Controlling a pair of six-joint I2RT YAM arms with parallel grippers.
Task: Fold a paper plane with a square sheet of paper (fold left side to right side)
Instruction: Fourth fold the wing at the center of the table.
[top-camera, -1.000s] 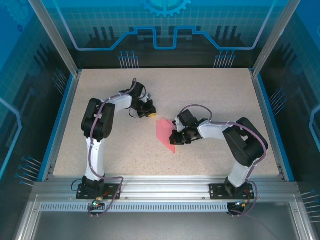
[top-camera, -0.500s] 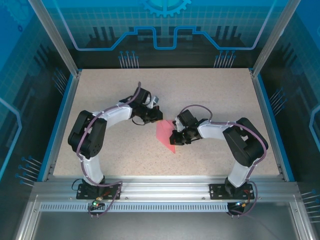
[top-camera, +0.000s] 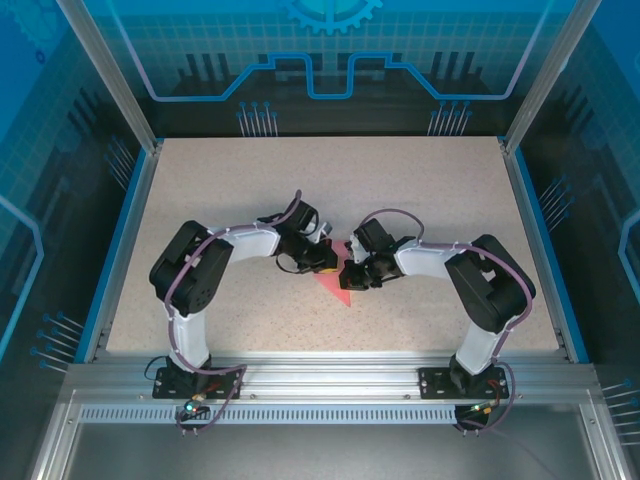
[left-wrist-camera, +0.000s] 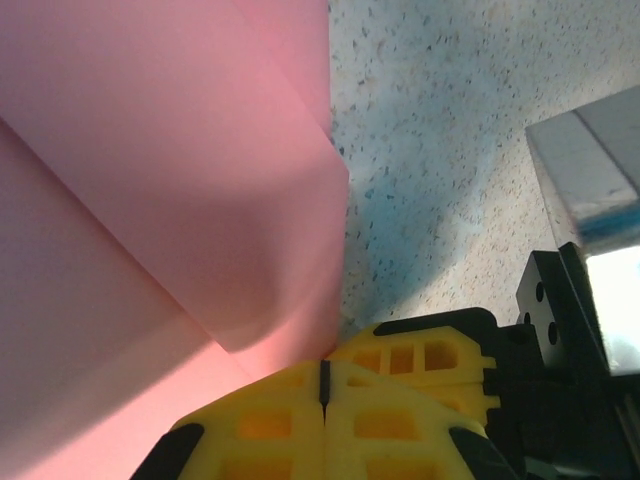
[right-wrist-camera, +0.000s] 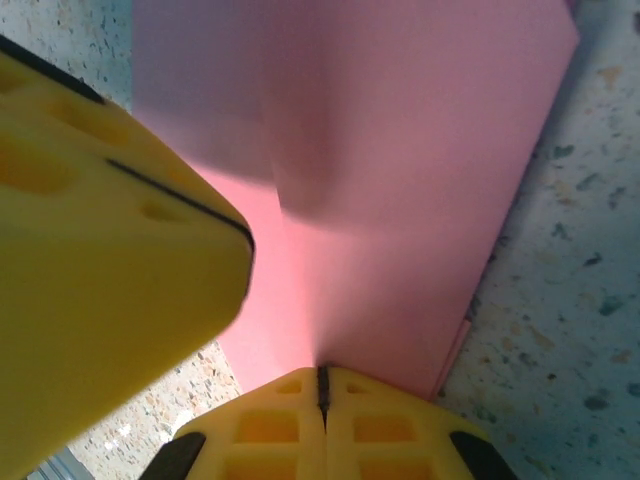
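"So, where does the thin salmon-pink sheet of paper (top-camera: 335, 287) lie?" asks the first observer.

"Flat on the speckled beige table (top-camera: 420, 190), partly folded, between the two arms," says the second. "From above, its long axis runs from the far side toward the arm bases and ends in a point at the near end."

"And on its left?"

"The left gripper (top-camera: 318, 258), black with yellow fingers, reaches over the sheet. Its wrist camera shows the jaws closed, pad against pad, with no pink between them. The paper (left-wrist-camera: 150, 150) spreads ahead and to the left of the tips, an upper layer casting a shadow on the one beneath."

"And on its right?"

"The right gripper (top-camera: 352, 273), of the same make, rests at the right edge, just beside the other. Its jaws are also closed on nothing visible, with their tips at the border of the paper (right-wrist-camera: 400, 150). A yellow finger (right-wrist-camera: 100, 250), probably the left arm's, shows close by."

"Which arm should make the fold?"

"Judging by the layout, the left one, since it is nearer the side that has to travel. That side must swing across the long axis toward the right jaws, which look placed to pin the sheet. Whether either tip actually presses the paper cannot be told."
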